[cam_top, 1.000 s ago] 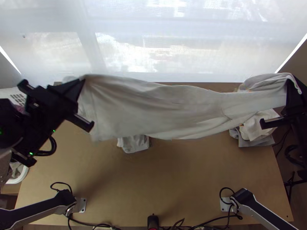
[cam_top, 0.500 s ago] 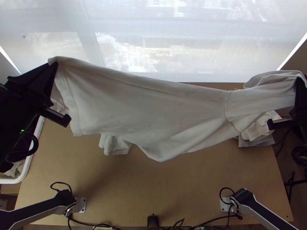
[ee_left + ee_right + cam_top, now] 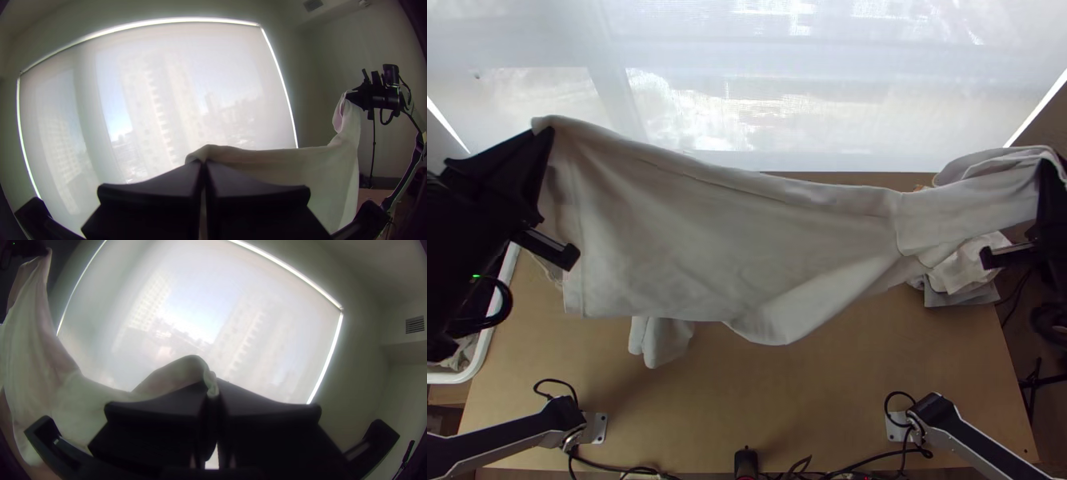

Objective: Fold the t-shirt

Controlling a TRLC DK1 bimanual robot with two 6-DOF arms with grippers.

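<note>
In the top view, my left gripper (image 3: 547,136) is at the far left and my right gripper (image 3: 1048,164) at the right edge. Between them the white t-shirt (image 3: 723,240) hangs stretched above the table, its lower side sagging. In the left wrist view, my left gripper (image 3: 203,165) is shut on one edge of the t-shirt (image 3: 275,166), which runs across to the other arm. My right gripper (image 3: 214,389) pinches a bunched bit of the t-shirt (image 3: 84,395) in the right wrist view.
Other pale cloths (image 3: 967,272) lie at the table's right side under the t-shirt. A white basket (image 3: 485,340) holding cloth stands by the left edge. The wooden table (image 3: 771,400) has cables along its near edge, and a blind-covered window (image 3: 811,88) is behind.
My left gripper has moved left and up the picture, drawing the t-shirt wider, and my right gripper has shifted slightly right. The t-shirt's lower side has swung down the picture.
</note>
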